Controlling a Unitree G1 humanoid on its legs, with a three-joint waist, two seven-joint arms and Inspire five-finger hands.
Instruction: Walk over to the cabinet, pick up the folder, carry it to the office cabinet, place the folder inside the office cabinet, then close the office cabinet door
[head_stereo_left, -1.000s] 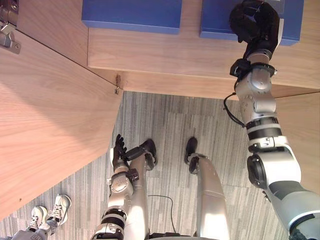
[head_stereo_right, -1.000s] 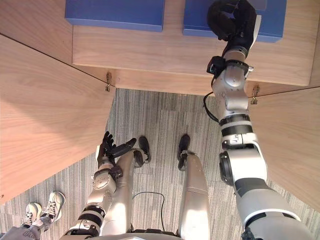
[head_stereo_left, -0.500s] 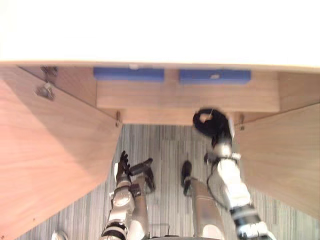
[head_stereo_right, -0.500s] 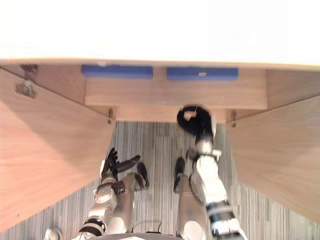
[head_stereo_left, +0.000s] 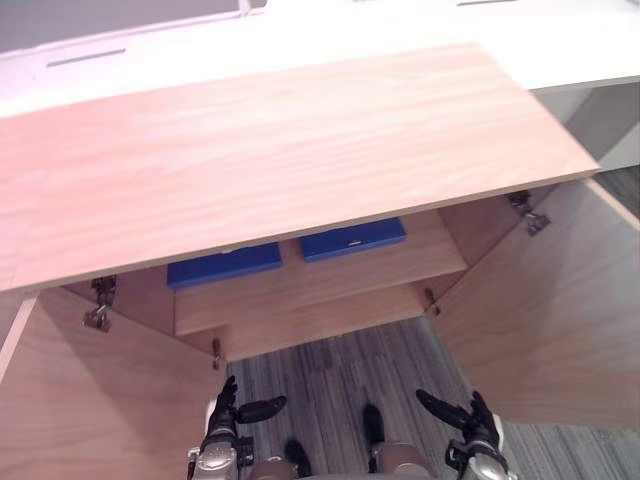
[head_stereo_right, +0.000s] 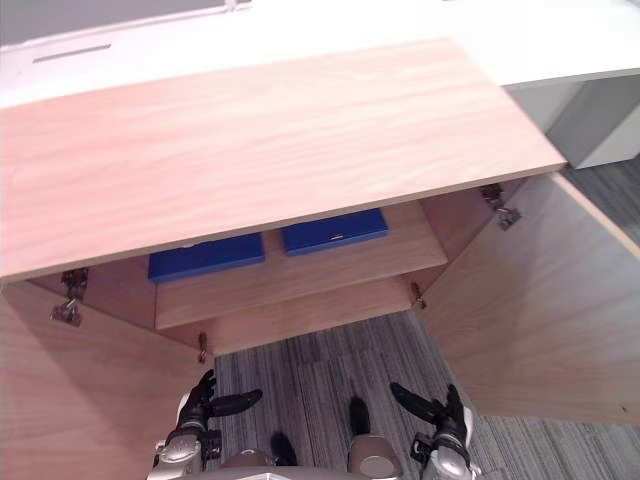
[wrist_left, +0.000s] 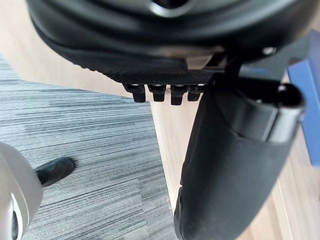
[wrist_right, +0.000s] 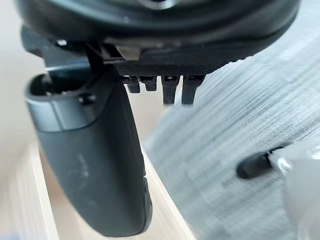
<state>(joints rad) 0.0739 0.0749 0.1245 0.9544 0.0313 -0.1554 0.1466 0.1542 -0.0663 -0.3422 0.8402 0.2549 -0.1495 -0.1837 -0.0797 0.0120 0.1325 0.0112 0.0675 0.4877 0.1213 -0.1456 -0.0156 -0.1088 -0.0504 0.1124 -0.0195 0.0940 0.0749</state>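
2 folders (head_stereo_left: 352, 238) lie inside the open cabinet (head_stereo_left: 280, 150) at 12 o'clock; left hand (head_stereo_left: 223, 417) at 7 and right hand (head_stereo_left: 474, 428) at 5 hang released.

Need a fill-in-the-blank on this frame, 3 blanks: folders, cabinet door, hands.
1. The number of blue folders lying on the shelf inside the cabinet is ___.
2. The cabinet's right door stands ___.
3. The left hand and the right hand, low over the carpet with fingers straight, each hold ___.

Missing words: two; open; nothing.
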